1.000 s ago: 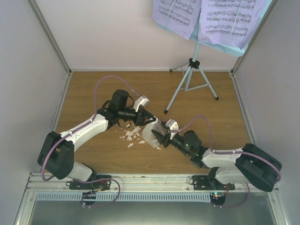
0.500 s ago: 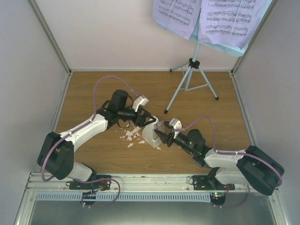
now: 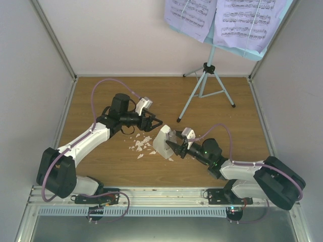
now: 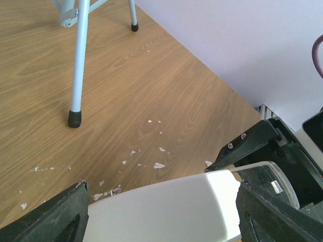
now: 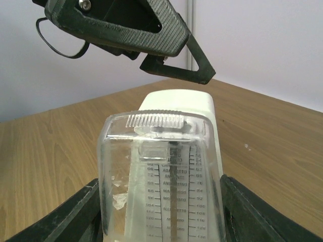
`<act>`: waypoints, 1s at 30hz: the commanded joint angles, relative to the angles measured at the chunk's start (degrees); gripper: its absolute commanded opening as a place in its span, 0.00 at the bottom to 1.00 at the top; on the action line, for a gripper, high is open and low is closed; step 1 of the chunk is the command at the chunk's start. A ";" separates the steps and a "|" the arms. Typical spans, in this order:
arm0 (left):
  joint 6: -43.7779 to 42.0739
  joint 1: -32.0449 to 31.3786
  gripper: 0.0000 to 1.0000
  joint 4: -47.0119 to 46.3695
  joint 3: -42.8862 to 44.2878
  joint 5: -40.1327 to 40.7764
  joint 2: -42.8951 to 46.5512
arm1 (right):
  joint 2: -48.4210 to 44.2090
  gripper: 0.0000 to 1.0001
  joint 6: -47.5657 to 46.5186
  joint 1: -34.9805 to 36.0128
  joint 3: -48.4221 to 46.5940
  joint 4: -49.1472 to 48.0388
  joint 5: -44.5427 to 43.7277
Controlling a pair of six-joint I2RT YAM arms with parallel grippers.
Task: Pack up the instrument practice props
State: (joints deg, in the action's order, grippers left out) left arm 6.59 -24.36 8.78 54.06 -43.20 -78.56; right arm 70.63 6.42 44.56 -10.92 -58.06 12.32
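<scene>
The white pyramid metronome (image 3: 162, 143) stands on the wooden floor, its clear front cover facing my right gripper (image 3: 171, 146). In the right wrist view my right gripper (image 5: 159, 214) is shut on the metronome (image 5: 166, 166), a finger on each side of the cover. My left gripper (image 3: 154, 122) is open and just up-left of the metronome, not touching it. In the left wrist view the metronome's white body (image 4: 166, 206) shows between the open left gripper's fingers. The light-blue music stand (image 3: 204, 83) stands at the back right. Its desk (image 3: 265, 52) holds lavender sheet-music pages (image 3: 192, 15).
White crumbs (image 3: 141, 146) lie on the floor left of the metronome, also in the left wrist view (image 4: 159, 165). A stand leg (image 4: 78, 60) ends in a black foot close ahead of the left gripper. White walls close in on three sides.
My left gripper has drawn back to the left, off the top of the metronome, and now stands open. The right gripper and the metronome have stayed in place over the last half second.
</scene>
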 commanded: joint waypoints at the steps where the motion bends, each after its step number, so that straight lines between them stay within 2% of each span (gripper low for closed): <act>1: -0.30 0.32 0.80 -1.77 -0.32 0.07 0.87 | 1.69 0.48 -0.92 -0.44 -0.07 -4.64 0.23; 30: -0.48 0.61 0.81 -1.66 -0.21 -0.07 0.78 | 8.42 0.49 -1.19 -1.58 -0.91 -7.43 2.02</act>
State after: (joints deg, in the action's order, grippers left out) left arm 6.59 -24.21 8.80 54.06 -43.22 -78.56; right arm 77.76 6.02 43.35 -11.20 -65.41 14.04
